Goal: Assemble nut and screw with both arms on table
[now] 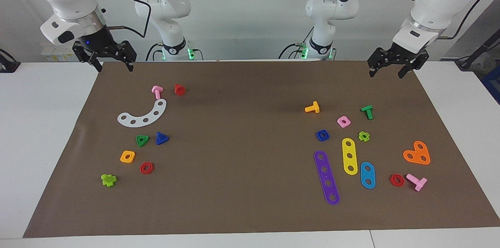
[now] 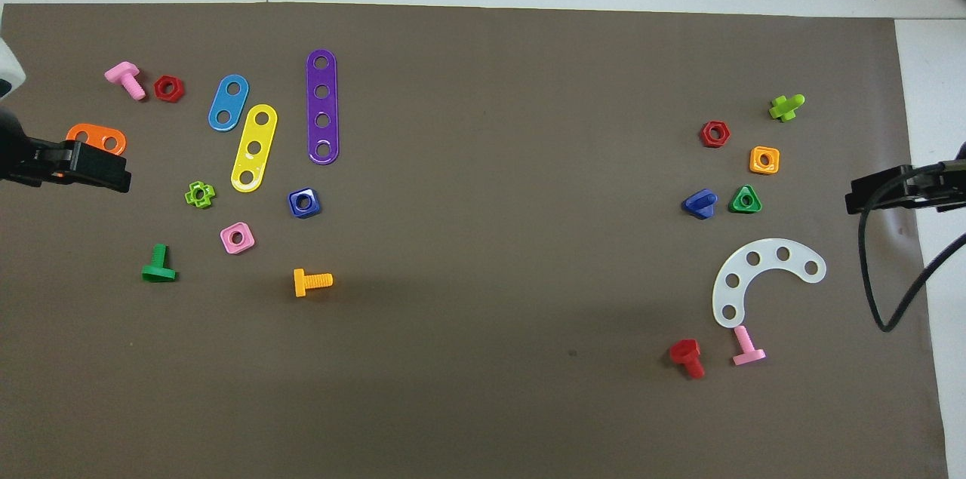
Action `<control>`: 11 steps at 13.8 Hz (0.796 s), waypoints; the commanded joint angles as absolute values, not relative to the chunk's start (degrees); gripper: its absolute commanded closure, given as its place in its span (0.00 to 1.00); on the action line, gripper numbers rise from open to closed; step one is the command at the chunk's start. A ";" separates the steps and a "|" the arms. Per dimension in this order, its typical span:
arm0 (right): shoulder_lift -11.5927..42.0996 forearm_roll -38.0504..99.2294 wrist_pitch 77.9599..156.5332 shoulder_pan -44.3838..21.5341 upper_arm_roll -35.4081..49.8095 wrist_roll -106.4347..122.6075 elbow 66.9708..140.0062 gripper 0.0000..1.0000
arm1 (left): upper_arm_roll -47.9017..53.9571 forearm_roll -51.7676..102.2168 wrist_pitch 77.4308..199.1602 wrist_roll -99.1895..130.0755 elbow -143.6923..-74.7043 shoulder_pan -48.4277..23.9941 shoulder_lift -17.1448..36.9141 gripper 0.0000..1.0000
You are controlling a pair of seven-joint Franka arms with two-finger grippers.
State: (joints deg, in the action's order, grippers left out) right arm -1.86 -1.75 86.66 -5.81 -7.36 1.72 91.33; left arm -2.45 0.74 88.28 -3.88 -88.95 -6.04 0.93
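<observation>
The blue rounded-square nut lies flat on the brown mat toward the left arm's end, beside a pink square nut. The dark-blue screw with the triangular head lies toward the right arm's end, beside a green triangular nut. My left gripper hangs open and empty over the middle of the mat's side at the left arm's end. My right gripper hangs open and empty over the middle of the side at the right arm's end. Both are well apart from the parts.
Purple, yellow and blue hole strips lie next to the nut, and an orange screw nearer to the robots. A white curved strip, an orange square nut and a red hex nut lie around the screw.
</observation>
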 commanded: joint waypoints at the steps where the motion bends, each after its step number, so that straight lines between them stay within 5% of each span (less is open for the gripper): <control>1: -3.51 -2.29 87.45 -5.80 -7.03 2.55 93.16 0.00 | -2.37 0.96 87.54 -4.66 -88.94 -5.98 0.44 0.00; 6: -4.30 -1.76 88.15 -5.80 -6.94 2.37 95.35 0.00 | -2.29 1.23 87.71 -4.48 -89.21 -6.15 0.35 0.00; 11: -7.21 -0.53 103.22 -5.63 -7.03 7.89 107.63 0.00 | -1.76 1.41 93.13 -2.47 -94.53 -7.20 -1.57 0.00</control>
